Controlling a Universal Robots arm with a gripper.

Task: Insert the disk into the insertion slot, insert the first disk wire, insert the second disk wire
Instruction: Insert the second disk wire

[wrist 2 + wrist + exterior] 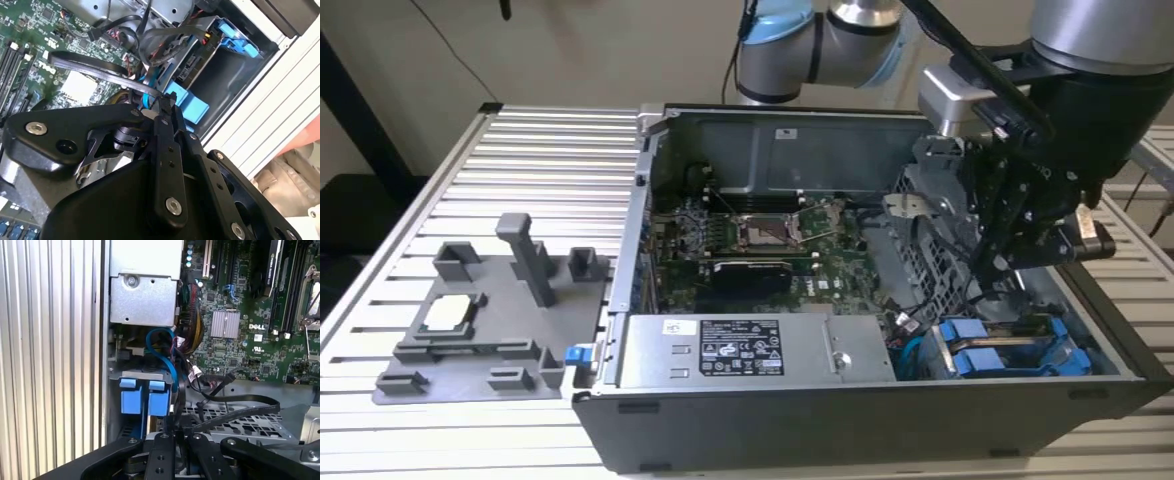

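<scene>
Slatted aluminium surface (pixel 534 150) carries an open computer case (pixel 854 420) and, at 9 o'clock of it in the exterior view, a grey fixture (pixel 480 330). Inside the case, the drive cage occupies the 4 o'clock corner, just beside the power supply (pixel 734 350).

**Disk position.** Two blue carrier fronts sit side by side in the cage. The disk (pixel 983 360) is judged to be one of them, seated in the insertion slot (pixel 1014 345). The other blue-fronted drive (pixel 963 330) is just beside it. Which front belongs to which cannot be confirmed.

**End effector.** The end effector (pixel 161 106) reaches down into the case above the blue fronts, with its fingers set close together. In both wrist views a flat black disk wire (pixel 85 62) arcs over the motherboard (pixel 240 355) and ends at the fingertips. It is therefore judged to be pinched at its connector end. A blue cable (pixel 167 357) loops just beside the grip.

**Handling.**
- The disk wire is likely light and flexible, with some spring that pulls it off line.
- Its connector is likely rigid, with fragile contacts.
- Take hold on the connector body, not on the flat cable, and keep it square to the socket.
- The disk is likely rigid, fairly heavy and sensitive to shock. Handle it by the blue carrier frame only.
</scene>
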